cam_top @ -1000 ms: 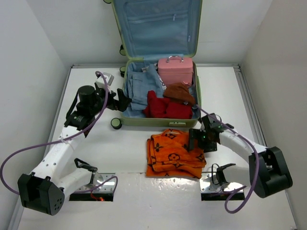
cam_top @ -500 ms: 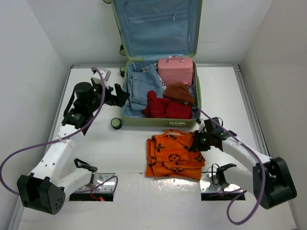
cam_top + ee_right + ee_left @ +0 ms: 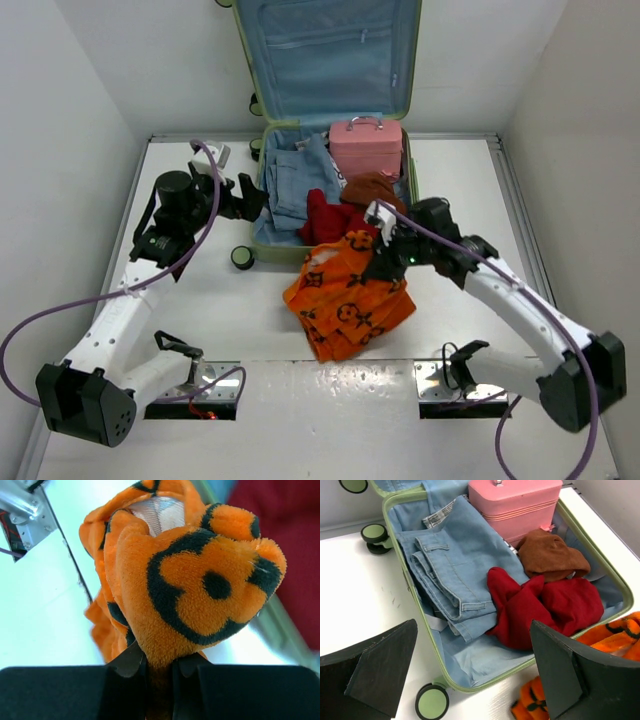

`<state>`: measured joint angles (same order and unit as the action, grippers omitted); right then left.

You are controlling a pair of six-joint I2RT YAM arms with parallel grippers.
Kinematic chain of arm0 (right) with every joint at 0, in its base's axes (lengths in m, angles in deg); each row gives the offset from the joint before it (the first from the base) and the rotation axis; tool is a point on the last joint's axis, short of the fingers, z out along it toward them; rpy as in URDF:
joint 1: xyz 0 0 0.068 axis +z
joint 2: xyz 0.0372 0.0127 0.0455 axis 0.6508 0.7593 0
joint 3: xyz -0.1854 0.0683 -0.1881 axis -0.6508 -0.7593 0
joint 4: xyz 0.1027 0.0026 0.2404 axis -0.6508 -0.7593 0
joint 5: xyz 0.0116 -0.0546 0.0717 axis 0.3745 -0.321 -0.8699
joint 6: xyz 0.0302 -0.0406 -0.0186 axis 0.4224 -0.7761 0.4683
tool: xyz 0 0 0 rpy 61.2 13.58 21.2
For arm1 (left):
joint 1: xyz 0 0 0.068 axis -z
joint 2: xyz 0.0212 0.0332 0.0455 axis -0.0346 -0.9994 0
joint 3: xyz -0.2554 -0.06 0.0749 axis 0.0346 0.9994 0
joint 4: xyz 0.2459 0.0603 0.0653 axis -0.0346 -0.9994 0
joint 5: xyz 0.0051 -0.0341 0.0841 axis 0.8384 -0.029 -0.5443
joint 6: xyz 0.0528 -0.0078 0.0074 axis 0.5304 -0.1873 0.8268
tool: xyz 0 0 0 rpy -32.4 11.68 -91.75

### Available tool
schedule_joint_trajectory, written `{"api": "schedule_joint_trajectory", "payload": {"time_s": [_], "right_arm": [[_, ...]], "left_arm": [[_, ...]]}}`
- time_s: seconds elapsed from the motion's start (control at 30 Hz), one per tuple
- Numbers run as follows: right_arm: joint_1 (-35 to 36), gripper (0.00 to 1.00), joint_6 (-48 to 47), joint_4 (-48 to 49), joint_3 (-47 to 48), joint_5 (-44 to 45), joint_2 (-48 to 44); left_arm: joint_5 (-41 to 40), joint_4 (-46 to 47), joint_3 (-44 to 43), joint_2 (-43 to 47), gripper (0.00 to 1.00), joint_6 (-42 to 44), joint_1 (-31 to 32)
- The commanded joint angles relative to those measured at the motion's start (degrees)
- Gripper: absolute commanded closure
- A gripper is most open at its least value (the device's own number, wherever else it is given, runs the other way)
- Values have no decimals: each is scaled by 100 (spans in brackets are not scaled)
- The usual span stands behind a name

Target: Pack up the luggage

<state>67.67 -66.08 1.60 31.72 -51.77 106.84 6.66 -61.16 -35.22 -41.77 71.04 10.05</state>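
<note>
Since gripper (image 3: pixel 159 666) clamped, blanket (image 3: pixel 345 300) seemingly lifted.

Count from where I stand:
- luggage (image 3: pixel 320 60): one, green shell
- pink case (image 3: pixel 366 147): one
- folded jeans (image 3: pixel 290 185): one pair
- red garment (image 3: pixel 320 215): one
- brown garment (image 3: pixel 365 185): one
- orange cloth (image 3: pixel 345 305), black print: one
- arms: two, left arm (image 3: pixel 120 310) and right arm (image 3: pixel 520 310)
- grippers: two, left gripper (image 3: pixel 472 625) and right gripper (image 3: pixel 160 665)
- purple cables (image 3: pixel 216 190): two, one per arm
- wheels (image 3: pixel 432 702): three in the left wrist view
</note>
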Motion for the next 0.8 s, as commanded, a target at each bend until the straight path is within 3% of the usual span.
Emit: {"api": "schedule_joint_trajectory", "payload": {"time_s": [0.0, 0.1, 0.23, 0.3, 0.47, 0.6, 0.77], "right_arm": [[280, 100, -1033, 592, 703, -617, 450], [387, 100, -1333, 689, 1589, -863, 1048], [308, 100, -1167, 1556, 2241, -830, 1942], [72, 100, -720, 1918, 2803, -471, 2408], [-930, 100, 2008, 2727, 3963, 119, 3971], [-1589, 100, 2786, 2852, 4455, 462, 4765], [-1950, 100, 2701, 2397, 4404, 1156, 5065]], "left_arm": [[-205, 266, -101, -36, 0, 76, 88], [-276, 266, -102, -36, 0, 208, 89], [-460, 319, -154, -36, 0, 260, 89], [-460, 319, -154, -36, 0, 260, 89], [-460, 372, -154, -141, 0, 260, 89], [-513, 433, -154, -203, 0, 260, 89], [-566, 486, -207, -387, 0, 313, 89]]}}
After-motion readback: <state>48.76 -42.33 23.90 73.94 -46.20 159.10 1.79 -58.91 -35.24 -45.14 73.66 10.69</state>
